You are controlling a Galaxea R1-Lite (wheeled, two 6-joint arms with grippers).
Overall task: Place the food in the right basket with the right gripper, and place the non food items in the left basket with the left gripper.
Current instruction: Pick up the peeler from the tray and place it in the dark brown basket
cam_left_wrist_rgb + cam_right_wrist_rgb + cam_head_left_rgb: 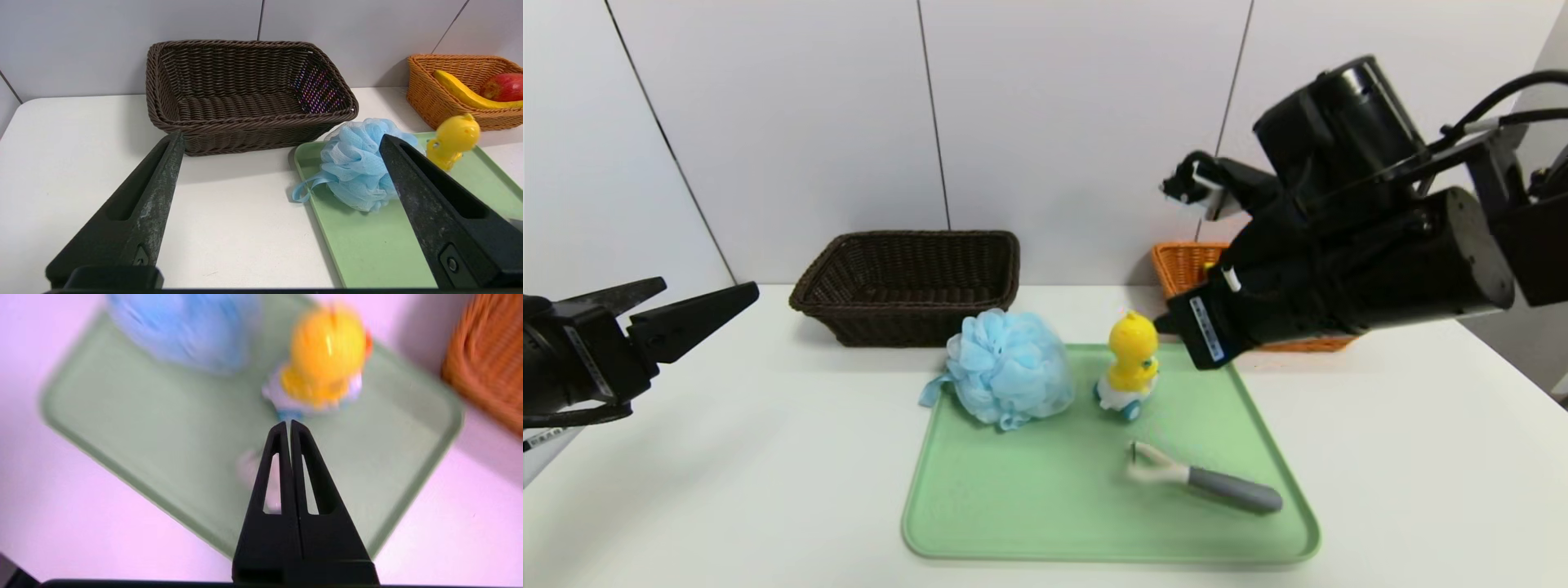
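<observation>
Above the green tray [135, 428], the right claw [289, 425] is clenched on nothing, angled down toward the duck toy [322, 363]. Its arm crosses before the orange basket [433, 98], which holds the banana [457, 90] and apple [503, 86]. Sponge [1006, 367] and peeler [1209, 480] lie on the tray. Left claw [282, 141] hangs level, released, facing the dark basket [245, 122].

On the tray [1045, 523], the sponge [1005, 367] sits at the far-left corner, the duck [1131, 363] by the far edge, the peeler [1209, 482] near the right edge.
</observation>
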